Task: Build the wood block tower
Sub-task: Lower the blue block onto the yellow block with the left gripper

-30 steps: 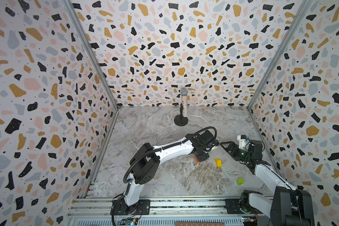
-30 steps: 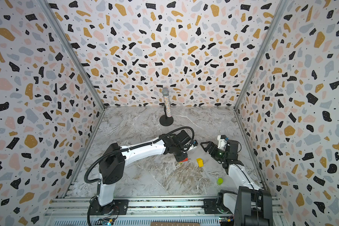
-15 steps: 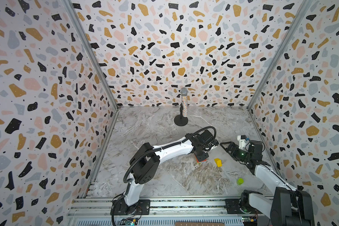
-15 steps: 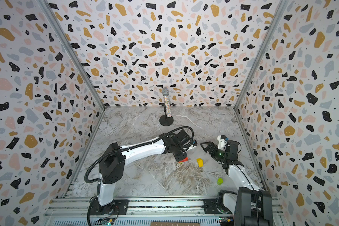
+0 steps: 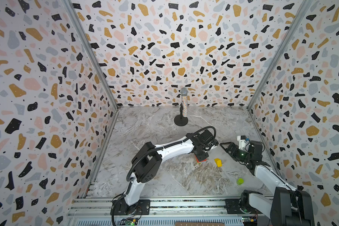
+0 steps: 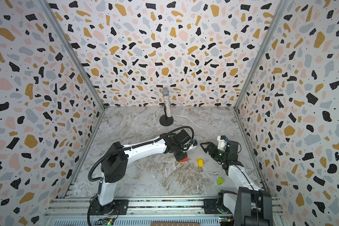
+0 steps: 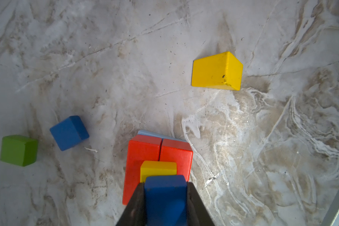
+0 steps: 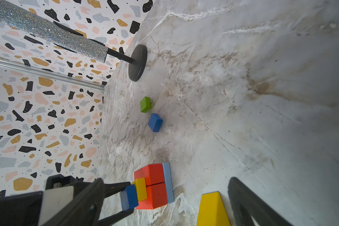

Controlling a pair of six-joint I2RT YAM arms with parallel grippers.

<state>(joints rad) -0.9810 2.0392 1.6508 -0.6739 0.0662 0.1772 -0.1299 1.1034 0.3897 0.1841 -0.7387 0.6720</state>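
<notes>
The tower [image 7: 159,152] is a light blue slab, two red bricks and a yellow block [image 7: 158,168]; it also shows in the right wrist view [image 8: 155,185] and in both top views [image 5: 202,161] [image 6: 183,160]. My left gripper [image 7: 164,187] [image 5: 201,156] is shut on a dark blue block [image 7: 164,197] [image 8: 129,196] that rests against the yellow block. My right gripper [image 5: 226,145] [image 6: 205,145] [image 8: 166,182] hangs open, right of the tower. A yellow wedge block [image 7: 215,71] [image 5: 218,162] [image 8: 211,209] lies between them. A dark blue cube [image 7: 69,133] [image 8: 155,122] and a green cube [image 7: 18,150] [image 8: 145,104] lie loose.
A glittery microphone [image 5: 184,105] [image 6: 167,106] on a black stand stands at the back middle. A lime-green cylinder [image 5: 240,181] [image 6: 219,181] stands front right beside the right arm. Patterned walls close in three sides; a metal rail [image 5: 164,205] runs along the front.
The left gripper with the dark blue block has shifted very slightly over the tower. The right arm has not moved.
</notes>
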